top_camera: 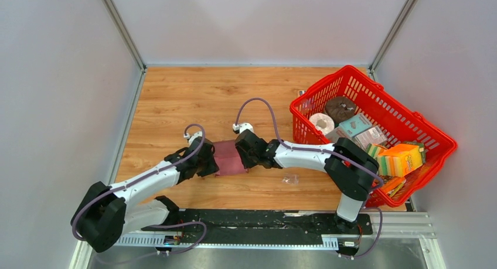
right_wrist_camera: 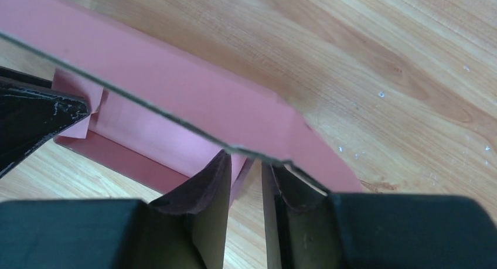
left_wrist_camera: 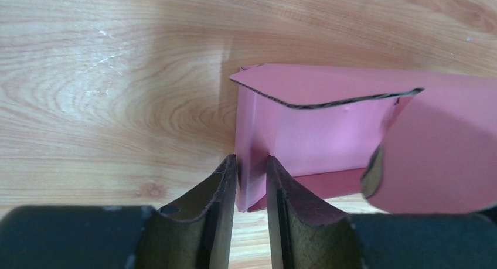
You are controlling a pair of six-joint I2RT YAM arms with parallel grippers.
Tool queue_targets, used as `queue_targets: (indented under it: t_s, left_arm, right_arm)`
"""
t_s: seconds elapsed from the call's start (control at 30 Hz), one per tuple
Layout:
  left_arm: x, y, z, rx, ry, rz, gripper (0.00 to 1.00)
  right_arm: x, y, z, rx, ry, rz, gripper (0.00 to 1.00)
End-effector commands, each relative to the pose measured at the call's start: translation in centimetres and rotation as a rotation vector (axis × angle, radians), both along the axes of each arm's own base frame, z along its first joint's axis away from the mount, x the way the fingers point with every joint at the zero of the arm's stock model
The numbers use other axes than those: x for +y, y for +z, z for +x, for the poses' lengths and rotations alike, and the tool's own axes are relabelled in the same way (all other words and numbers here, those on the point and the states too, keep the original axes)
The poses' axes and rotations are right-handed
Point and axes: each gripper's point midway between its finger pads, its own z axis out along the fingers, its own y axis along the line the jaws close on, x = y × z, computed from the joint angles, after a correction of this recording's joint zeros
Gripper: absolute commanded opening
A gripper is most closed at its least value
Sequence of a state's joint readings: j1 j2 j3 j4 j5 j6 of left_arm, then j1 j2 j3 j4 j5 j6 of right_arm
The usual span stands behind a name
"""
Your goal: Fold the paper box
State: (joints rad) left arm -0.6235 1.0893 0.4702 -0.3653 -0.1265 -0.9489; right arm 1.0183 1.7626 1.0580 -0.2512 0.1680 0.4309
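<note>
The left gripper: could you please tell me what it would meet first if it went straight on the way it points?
The paper box: its upright end wall stands between the left gripper's jaws, so it would likely push straight into that box.

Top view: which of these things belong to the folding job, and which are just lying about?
In the job: paper box; left claw and right claw, one at each end of it.

Lying about: red basket with a toilet roll, teal box and orange box inside; small clear scrap.
</note>
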Motion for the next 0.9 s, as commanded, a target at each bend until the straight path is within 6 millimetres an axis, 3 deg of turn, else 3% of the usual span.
queue_targets:
  t_s: [0.0,0.17,0.3,0.37,0.4,0.47,0.6,0.73,0.8,0.87]
  left_arm:
    - [-0.2,1.2,1.8,-0.059,0.011,0.029,0.33]
    - [0.4,0.7,1.8,-0.052,-0.026,0.147,0.22]
    - [0.8,1.7,2.6,-0.096,-0.062,0.307,0.10]
    - [2.0,0.5,2.0,-0.036,-0.085,0.441,0.00]
    - [1.6,0.7,2.3,-0.028,-0.102,0.470,0.00]
    - [2.4,-0.7,1.8,0.026,-0.136,0.598,0.00]
    - [2.1,-2.9,1.5,0.054,-0.203,0.711,0.00]
    - [1.8,-4.4,1.3,0.075,-0.250,0.723,0.00]
    - [1.7,-4.0,1.1,0.063,-0.249,0.698,0.00]
    - [1.1,-2.2,1.5,-0.001,-0.238,0.640,0.00]
  right_arm:
    - [1.5,1.3,0.9,-0.040,0.014,0.059,0.28]
    - [1.6,1.5,0.9,-0.041,0.018,0.069,0.25]
    - [1.8,1.6,0.8,-0.034,0.012,0.078,0.24]
    - [1.7,1.5,0.8,-0.030,0.008,0.079,0.24]
    - [1.7,1.3,0.6,-0.023,0.004,0.080,0.23]
    - [1.6,1.4,0.7,-0.018,-0.009,0.087,0.21]
    - [0.6,1.3,0.4,-0.015,-0.056,0.096,0.19]
    - [-1.0,2.3,0.0,-0.032,-0.087,0.104,0.30]
    - [-1.7,3.8,-0.2,-0.063,-0.080,0.123,0.40]
    - [-3.0,4.5,-0.5,-0.079,-0.081,0.119,0.46]
